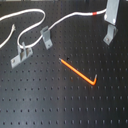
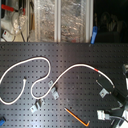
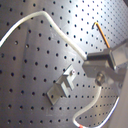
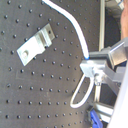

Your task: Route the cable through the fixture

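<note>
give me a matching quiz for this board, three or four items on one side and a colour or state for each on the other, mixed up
Items:
1. cable
2. hooked rod
3. band on the cable
4. pegboard

Descriptions:
A. orange, lying loose on the board
B. black, dotted with holes
C. white, snaking in loops
D. red, short

Pairs: 1-C, 2-A, 3-D, 4-B
</note>
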{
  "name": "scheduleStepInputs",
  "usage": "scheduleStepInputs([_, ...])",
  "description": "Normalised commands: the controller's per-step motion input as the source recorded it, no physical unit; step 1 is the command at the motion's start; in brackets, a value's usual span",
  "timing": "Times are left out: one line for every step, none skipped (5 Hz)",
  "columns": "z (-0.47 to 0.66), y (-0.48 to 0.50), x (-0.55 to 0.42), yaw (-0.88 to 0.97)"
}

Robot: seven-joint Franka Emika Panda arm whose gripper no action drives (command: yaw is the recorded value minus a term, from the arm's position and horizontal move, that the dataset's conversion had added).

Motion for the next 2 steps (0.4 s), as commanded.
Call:
scheduleStepInputs([0.0, -0.01, 0.014, 0.0])
scheduleStepInputs([0.0, 0.057, 0.014, 0.0])
